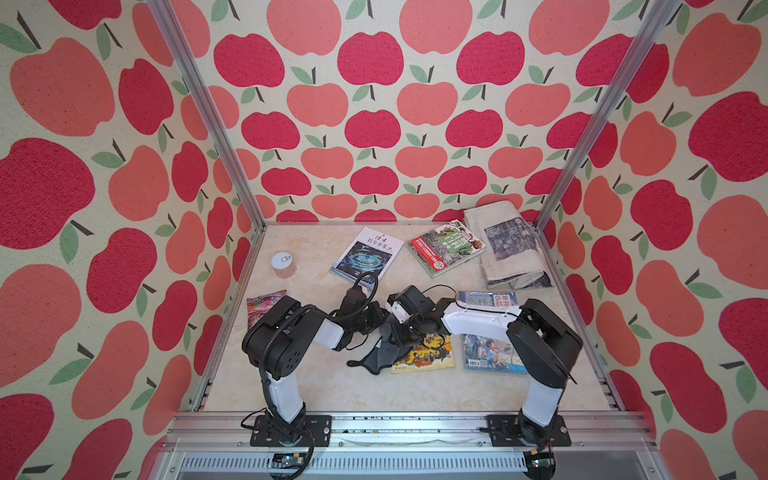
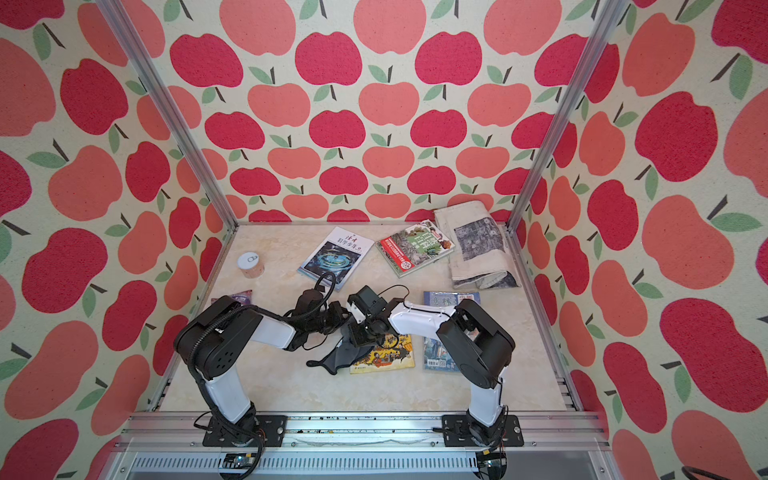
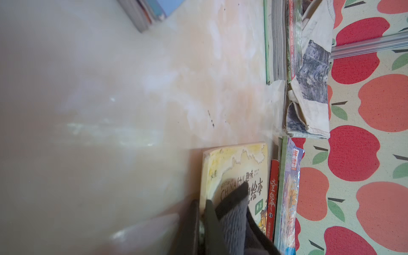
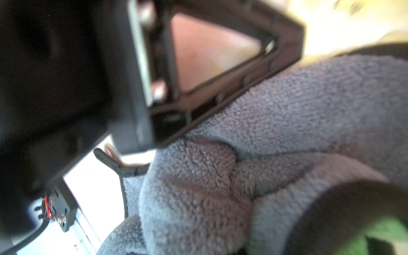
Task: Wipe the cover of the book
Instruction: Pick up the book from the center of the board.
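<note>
The book (image 1: 428,358) (image 2: 388,356) with the yellow illustrated cover (image 3: 238,167) lies flat near the table's front middle. My left gripper (image 1: 378,321) (image 3: 201,204) is shut on the book's left edge, which sits between its dark jaws. A grey cloth (image 1: 380,355) (image 2: 337,358) (image 4: 265,154) is bunched over the book's left part, spilling onto the table. My right gripper (image 1: 406,332) (image 2: 365,336) is just above it, shut on the cloth. In the right wrist view the cloth hides that gripper's fingers.
A blue magazine (image 1: 490,332) lies under the right arm, beside the book. Farther back are a white and blue book (image 1: 368,257), a green and red book (image 1: 444,247) and a folded cloth bag. A jar (image 1: 283,264) and a snack packet (image 1: 266,305) sit at the left.
</note>
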### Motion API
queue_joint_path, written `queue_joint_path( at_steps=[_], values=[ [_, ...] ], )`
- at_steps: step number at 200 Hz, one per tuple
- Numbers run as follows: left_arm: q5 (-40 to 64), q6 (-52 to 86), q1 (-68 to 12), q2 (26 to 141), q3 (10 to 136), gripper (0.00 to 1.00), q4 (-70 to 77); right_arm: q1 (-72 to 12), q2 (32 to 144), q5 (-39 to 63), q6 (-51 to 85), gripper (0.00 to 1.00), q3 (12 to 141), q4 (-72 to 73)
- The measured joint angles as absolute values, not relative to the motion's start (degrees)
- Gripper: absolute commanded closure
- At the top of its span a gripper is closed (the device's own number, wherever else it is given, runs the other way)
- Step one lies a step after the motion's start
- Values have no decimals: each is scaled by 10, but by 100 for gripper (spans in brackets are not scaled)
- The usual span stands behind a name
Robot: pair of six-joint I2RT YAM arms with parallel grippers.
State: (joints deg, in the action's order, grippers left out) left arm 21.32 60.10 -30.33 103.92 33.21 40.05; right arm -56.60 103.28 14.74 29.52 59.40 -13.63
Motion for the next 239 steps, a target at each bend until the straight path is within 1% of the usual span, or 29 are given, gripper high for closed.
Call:
queue_joint_path(
  at_steps=[44,86,106,139,158,184,211,239],
  values=[
    [229,604,-300,1041,332,100,401,-630,960,131,329,99,511,-131],
    [235,605,-300,1043,333,100,401,-629,897,113,338,98,472,-167],
    [236,605,-300,1043,333,100,401,-602,875,111,337,98,451,-179],
    [241,605,-300,1043,333,100,401,-492,872,127,318,98,435,-184],
    [241,605,-300,1043,330,100,406,-442,900,138,296,98,465,-194],
    [244,605,-300,1043,325,100,414,-403,985,159,273,98,553,-197],
    [248,605,-299,1043,322,100,419,-388,1068,188,264,98,649,-193],
    [251,605,-299,1044,321,100,420,-392,1125,230,265,98,713,-182]
  ],
)
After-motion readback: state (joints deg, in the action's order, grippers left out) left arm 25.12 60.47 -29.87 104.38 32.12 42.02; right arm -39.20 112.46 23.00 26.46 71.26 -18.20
